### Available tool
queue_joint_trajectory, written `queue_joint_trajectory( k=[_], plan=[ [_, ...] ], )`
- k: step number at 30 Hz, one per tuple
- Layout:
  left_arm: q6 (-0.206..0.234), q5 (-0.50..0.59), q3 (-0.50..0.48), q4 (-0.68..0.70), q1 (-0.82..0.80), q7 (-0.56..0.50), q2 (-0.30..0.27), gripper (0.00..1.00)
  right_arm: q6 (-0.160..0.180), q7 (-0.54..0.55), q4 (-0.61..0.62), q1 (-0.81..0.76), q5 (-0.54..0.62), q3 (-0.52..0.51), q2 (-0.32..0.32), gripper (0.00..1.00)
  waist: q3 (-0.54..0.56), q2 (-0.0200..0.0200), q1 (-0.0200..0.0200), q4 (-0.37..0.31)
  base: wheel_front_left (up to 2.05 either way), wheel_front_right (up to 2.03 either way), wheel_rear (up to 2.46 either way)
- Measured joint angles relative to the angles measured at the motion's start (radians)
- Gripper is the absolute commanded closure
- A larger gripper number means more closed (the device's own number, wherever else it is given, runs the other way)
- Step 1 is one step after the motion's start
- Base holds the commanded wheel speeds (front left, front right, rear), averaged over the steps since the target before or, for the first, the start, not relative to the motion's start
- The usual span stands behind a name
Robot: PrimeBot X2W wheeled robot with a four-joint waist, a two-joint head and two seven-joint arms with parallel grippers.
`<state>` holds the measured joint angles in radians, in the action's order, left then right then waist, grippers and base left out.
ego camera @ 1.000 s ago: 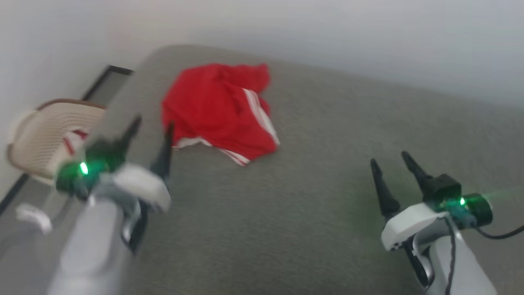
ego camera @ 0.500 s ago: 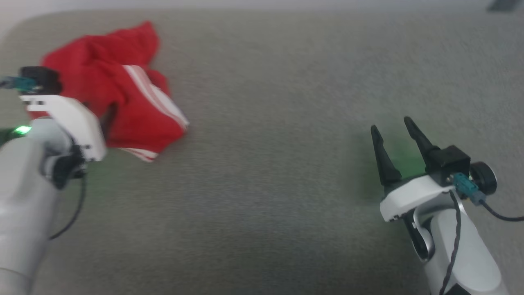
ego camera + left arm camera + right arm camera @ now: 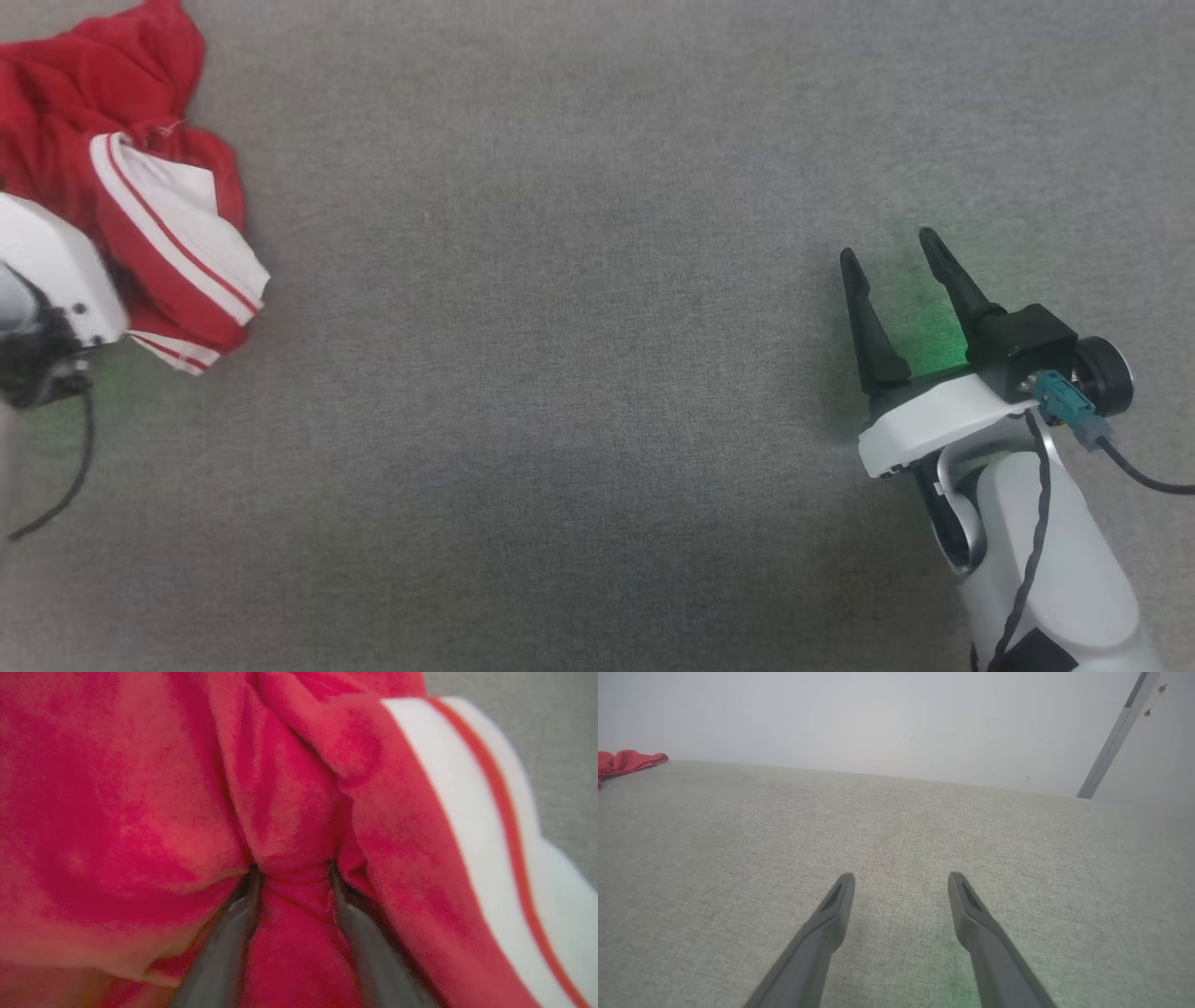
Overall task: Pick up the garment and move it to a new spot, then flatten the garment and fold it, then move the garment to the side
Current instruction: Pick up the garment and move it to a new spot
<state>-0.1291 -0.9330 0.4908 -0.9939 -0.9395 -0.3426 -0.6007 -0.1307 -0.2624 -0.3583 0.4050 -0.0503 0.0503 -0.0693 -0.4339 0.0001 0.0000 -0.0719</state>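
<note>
Left tool (image 3: 292, 868): stood parted, tips sunk in garment (image 3: 56, 103), upper left | Right tool (image 3: 892, 252): gaped empty, lower right.

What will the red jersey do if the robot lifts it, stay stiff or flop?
Probably flop: the jersey lies crumpled in soft folds. It bunches around the left fingers, so pushing likely wrinkles it rather than slides it.
</note>
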Motion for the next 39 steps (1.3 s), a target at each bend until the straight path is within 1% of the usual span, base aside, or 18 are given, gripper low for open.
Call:
queue_joint_trajectory(
  k=[2, 5, 7, 10, 14, 18, 22, 27, 29, 32, 33, 39],
  plan=[
    [0.0, -0.001, 0.014, 0.002, 0.0, 0.063, 0.017, 1.0, 0.0, 0.0, -0.001, 0.0, 0.0, 0.003, 0.003, 0.0, 0.018, -0.0001, 0.0, 0.003, 0.0, 0.0, 0.0],
    [0.001, -0.04, 0.024, 0.018, 0.009, 0.113, 0.044, 1.0, 0.0, 0.0, -0.012, -0.003, -0.003, 0.009, 0.005, 0.0, 0.059, -0.0001, 0.0, 0.013, 0.0, 0.0, 0.0],
    [0.0, -0.079, 0.026, 0.049, 0.007, 0.122, 0.066, 1.0, 0.0, 0.0, -0.018, -0.011, -0.012, 0.012, 0.008, 0.0, 0.091, -0.0001, 0.0, 0.018, 0.0, 0.0, 0.0],
    [0.0, -0.131, 0.031, 0.105, -0.012, 0.122, 0.074, 1.0, 0.0, 0.0, -0.026, -0.024, -0.021, 0.016, 0.009, 0.0, 0.14, -0.0001, 0.0, 0.023, 0.0, 0.0, 0.0],
    [0.0, -0.199, 0.049, 0.221, -0.033, 0.097, 0.097, 1.0, 0.0, 0.0, -0.027, -0.041, -0.035, 0.02, 0.015, 0.0, 0.192, 0.0, 0.0, 0.016, 0.0, 0.0, 0.0],
    [0.0, -0.25, 0.092, 0.366, -0.054, 0.059, 0.14, 1.0, 0.0, 0.0, -0.026, -0.066, -0.055, 0.011, 0.015, 0.0, 0.212, -0.0001, 0.0, -0.02, 0.0, 0.0, 0.0],
    [0.0, -0.281, 0.141, 0.47, -0.072, 0.018, 0.207, 1.0, 0.0, 0.0, -0.017, -0.074, -0.101, 0.014, 0.016, 0.0, 0.211, 0.0, 0.0, -0.071, 0.0, 0.0, 0.0],
    [0.0, -0.307, 0.21, 0.528, -0.106, -0.004, 0.325, 1.0, 0.0, 0.0, -0.003, -0.073, -0.161, 0.013, 0.016, 0.0, 0.184, 0.0, 0.0, -0.141, 0.0, 0.0, 0.0],
    [0.0, -0.301, 0.243, 0.514, -0.123, -0.003, 0.355, 1.0, 0.0, 0.0, -0.001, -0.071, -0.18, 0.009, 0.016, 0.0, 0.165, 0.0, 0.0, -0.168, 0.0, 0.0, 0.0],
    [0.0, -0.278, 0.293, 0.437, -0.128, -0.002, 0.359, 1.0, 0.0, 0.0, 0.004, -0.061, -0.209, 0.011, 0.017, 0.0, 0.136, 0.0, 0.0, -0.209, 0.0, 0.0, 0.0],
    [0.0, -0.252, 0.33, 0.375, -0.127, -0.002, 0.344, 1.0, 0.0, 0.0, 0.006, -0.054, -0.225, 0.012, 0.017, 0.0, 0.117, -0.0001, 0.0, -0.237, 0.0, 0.0, 0.0],
    [0.0, -0.23, 0.401, 0.231, -0.139, -0.023, 0.26, 1.0, 0.0, 0.0, 0.021, -0.04, -0.267, 0.02, 0.016, 0.0, 0.06, 0.0, 0.0, -0.313, 0.0, 0.0, 0.0]
  ],
)
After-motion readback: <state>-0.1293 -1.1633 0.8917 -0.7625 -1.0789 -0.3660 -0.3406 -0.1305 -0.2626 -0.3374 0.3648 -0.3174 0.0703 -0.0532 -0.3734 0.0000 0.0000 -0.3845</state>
